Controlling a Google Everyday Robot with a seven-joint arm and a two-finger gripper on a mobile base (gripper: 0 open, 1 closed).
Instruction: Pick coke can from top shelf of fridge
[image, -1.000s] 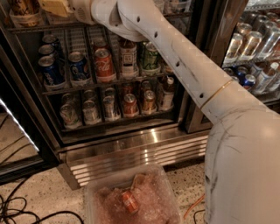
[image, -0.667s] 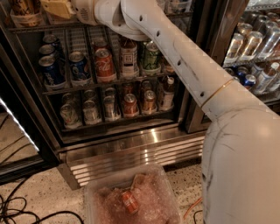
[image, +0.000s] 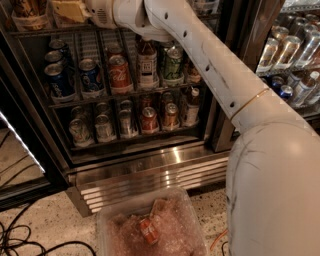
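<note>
The fridge (image: 145, 172) stands open in front of me, with wire racks and a ribbed steel base. A red coke can (image: 120, 74) with white script stands upright on the second rack in view, between a blue can (image: 91, 75) and a dark bottle (image: 147, 62). The highest rack in view (image: 40, 31) holds food tubs and is cut off by the frame's top edge. My white arm reaches up and left across the fridge. My gripper (image: 92, 11) is at the top edge, above that rack and beside a tan package (image: 70, 10), well above the coke can.
The lower rack holds several cans, among them a smaller orange-red can (image: 148, 119). A dark door post (image: 240, 75) separates a right compartment of bottles (image: 295, 50). A clear bin (image: 150, 225) with a red can stands on the floor. Cables (image: 20, 240) lie at left.
The arm's end has shifted slightly right along the top edge. The cans and bottles have not moved.
</note>
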